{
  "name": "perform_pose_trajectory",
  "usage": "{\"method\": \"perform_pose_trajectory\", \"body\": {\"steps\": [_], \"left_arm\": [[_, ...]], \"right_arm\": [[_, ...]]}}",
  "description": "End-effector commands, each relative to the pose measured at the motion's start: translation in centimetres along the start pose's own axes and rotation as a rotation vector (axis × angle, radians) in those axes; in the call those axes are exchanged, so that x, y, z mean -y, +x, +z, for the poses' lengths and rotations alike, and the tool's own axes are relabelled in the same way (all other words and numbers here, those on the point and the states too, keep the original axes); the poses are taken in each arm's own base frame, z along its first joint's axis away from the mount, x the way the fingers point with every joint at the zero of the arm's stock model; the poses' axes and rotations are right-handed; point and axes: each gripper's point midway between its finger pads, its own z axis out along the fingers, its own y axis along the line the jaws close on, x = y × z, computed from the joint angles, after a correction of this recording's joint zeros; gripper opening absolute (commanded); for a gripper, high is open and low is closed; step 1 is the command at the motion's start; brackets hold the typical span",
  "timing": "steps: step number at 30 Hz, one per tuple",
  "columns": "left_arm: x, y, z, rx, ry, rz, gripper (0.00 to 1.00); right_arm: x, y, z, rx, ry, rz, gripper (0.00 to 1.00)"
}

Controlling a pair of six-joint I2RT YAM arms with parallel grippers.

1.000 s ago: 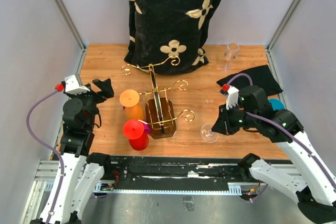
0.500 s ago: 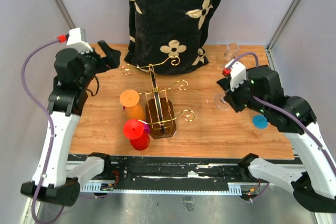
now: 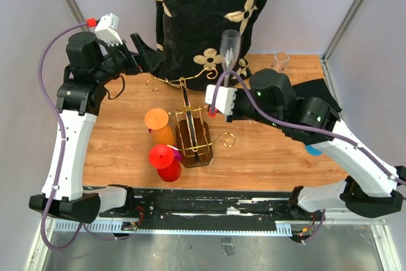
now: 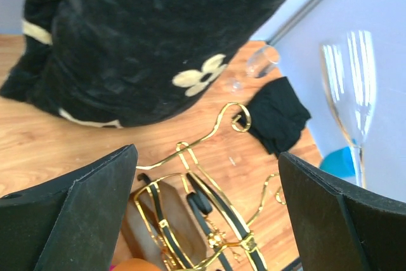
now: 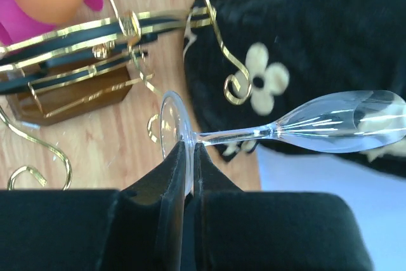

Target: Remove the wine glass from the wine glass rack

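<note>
The wine glass rack [image 3: 193, 120] is a gold wire stand with scroll arms on a dark brown base, mid-table. It also shows in the left wrist view [image 4: 202, 202] and the right wrist view [image 5: 76, 49]. My right gripper [image 3: 223, 87] is shut on the foot of a clear wine glass [image 3: 230, 46] and holds it upright, high behind the rack. In the right wrist view the gripper [image 5: 192, 155] pinches the foot and the wine glass [image 5: 339, 125] points to the right. My left gripper [image 3: 147, 54] is open and empty above the rack's far left; the rack lies far below its fingers [image 4: 76, 211].
An orange glass [image 3: 158, 122] and a red glass [image 3: 165, 160] are at the rack's left side. A black floral bag [image 3: 203, 11] stands at the back. A second clear glass [image 3: 279, 61], a black cloth [image 3: 309, 95] and a blue object [image 3: 311, 150] are at the right.
My right arm swung from the right side to the middle, raising the clear glass high behind the rack. My left arm rose and moved right towards the rack.
</note>
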Motion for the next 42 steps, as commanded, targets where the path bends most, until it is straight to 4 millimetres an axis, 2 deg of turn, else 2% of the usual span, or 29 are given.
{"method": "perform_pose_trajectory", "body": {"steps": [1, 7, 13, 21, 32, 37, 42], "left_arm": [[3.5, -0.7, -0.3, -0.013, 0.164, -0.017, 1.00], [5.1, -0.3, 0.7, -0.030, 0.282, -0.138, 1.00], [6.4, -0.8, 1.2, -0.012, 0.367, -0.248, 0.99], [5.8, -0.9, 1.8, 0.004, 0.345, -0.318, 0.98], [3.8, -0.2, 2.8, -0.019, 0.230, -0.319, 0.94], [4.2, -0.4, 2.8, -0.014, 0.254, -0.326, 0.91], [4.5, -0.3, 2.9, -0.008, 0.279, -0.348, 0.85]], "right_arm": [[0.2, -6.0, -0.8, 0.198, -0.051, -0.167, 0.01], [-2.5, -9.1, 0.1, 0.276, -0.146, -0.237, 0.01], [-3.5, -10.2, 2.5, 0.261, -0.176, -0.266, 0.01], [-3.8, -11.4, 4.3, 0.272, -0.176, -0.276, 0.01], [-4.4, -12.2, 4.2, 0.289, -0.176, -0.290, 0.01], [-4.8, -12.3, 4.3, 0.295, -0.186, -0.291, 0.01], [-5.0, -12.1, 4.8, 0.274, -0.177, -0.301, 0.01]]}}
